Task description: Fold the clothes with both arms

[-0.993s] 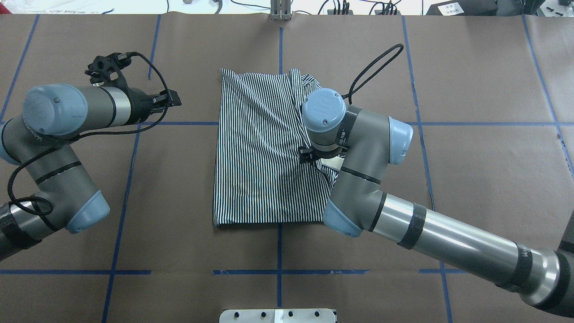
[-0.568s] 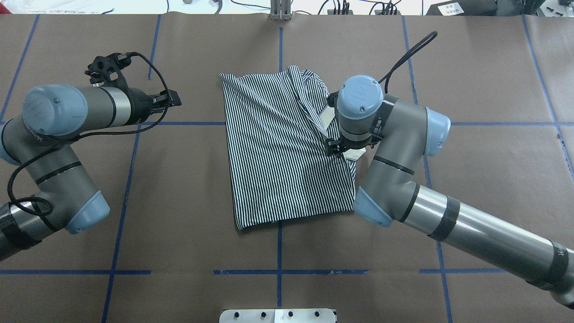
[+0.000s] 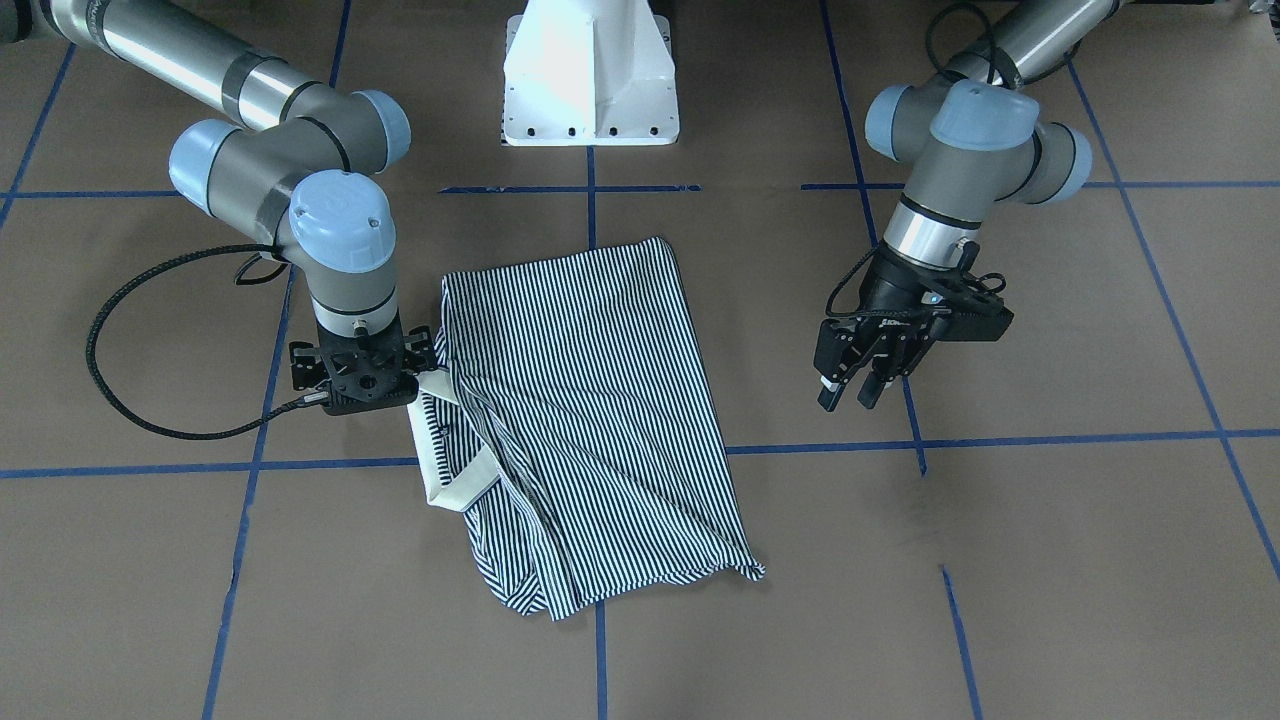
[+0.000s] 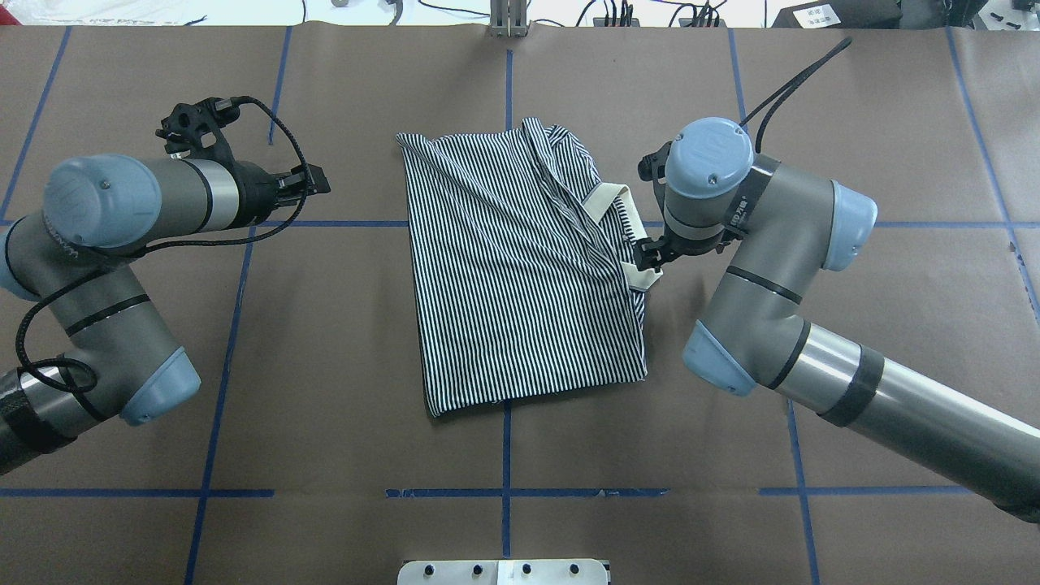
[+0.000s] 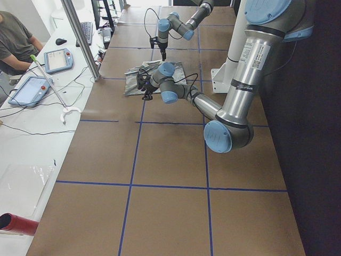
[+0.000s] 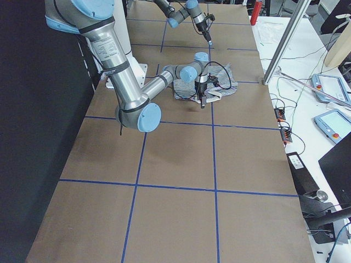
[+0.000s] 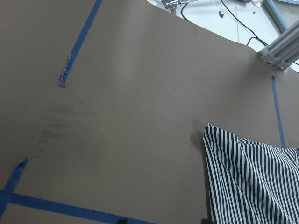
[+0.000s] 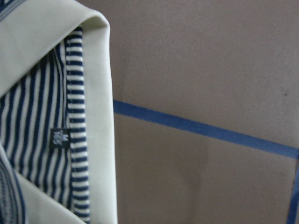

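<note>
Locating the polo shirt (image 4: 520, 292) at the middle of the table (image 4: 894, 122) surface, lying across the centre line of blue tape (image 4: 505, 463), well apart from every edge. Reading it as folded into a narrow panel, lying flat toward the edge nearest the pedestal base (image 3: 590, 70) and bunching into diagonal creases toward the far edge. Noting the cream collar (image 4: 607, 200) spilling out along the panel's border facing the right edge of the surface, opening into a loop and exposing the striped inner neckband with a small dark label (image 8: 60, 138). Placing the right gripper (image 3: 362, 380) directly at that collar, pointing straight down, just beside or touching the cream fabric. Finding its jaws hidden beneath the wrist and camera bracket, but released, not clenching the collar. Placing the left gripper (image 3: 846, 400) toward the left edge of the surface, well apart from the shirt, hovering above bare brown covering beside a tape line, with fingers (image 3: 828, 398) standing apart, released and grasping nothing.
</note>
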Controlling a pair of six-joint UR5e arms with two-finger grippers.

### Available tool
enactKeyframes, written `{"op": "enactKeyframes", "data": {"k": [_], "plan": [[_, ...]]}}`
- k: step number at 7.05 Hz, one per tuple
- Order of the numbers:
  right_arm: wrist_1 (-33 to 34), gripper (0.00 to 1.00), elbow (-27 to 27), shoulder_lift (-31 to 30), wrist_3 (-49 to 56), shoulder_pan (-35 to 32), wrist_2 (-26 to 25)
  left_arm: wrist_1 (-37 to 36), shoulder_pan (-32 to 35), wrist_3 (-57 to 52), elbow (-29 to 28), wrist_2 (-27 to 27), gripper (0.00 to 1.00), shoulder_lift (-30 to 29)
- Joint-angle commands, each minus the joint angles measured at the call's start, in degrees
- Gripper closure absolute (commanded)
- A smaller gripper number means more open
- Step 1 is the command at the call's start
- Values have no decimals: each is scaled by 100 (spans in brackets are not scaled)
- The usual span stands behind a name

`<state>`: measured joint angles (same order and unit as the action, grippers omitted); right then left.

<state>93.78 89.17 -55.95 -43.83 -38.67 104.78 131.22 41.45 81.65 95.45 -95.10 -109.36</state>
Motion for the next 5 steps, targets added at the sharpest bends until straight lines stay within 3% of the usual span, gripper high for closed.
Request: {"op": "enactKeyframes", "data": {"k": [1,4,5], "plan": [[115,0,-930,1282,-421,-27,25,0,-14,0,0,-17,39,2],[-586,0,-2469,2148,-670,52,-19,-44,-14,0,270,-70,39,29],[-607,0,-2613,2193,-662,70,-28,-44,-6,0,429,-427,39,64]]}}
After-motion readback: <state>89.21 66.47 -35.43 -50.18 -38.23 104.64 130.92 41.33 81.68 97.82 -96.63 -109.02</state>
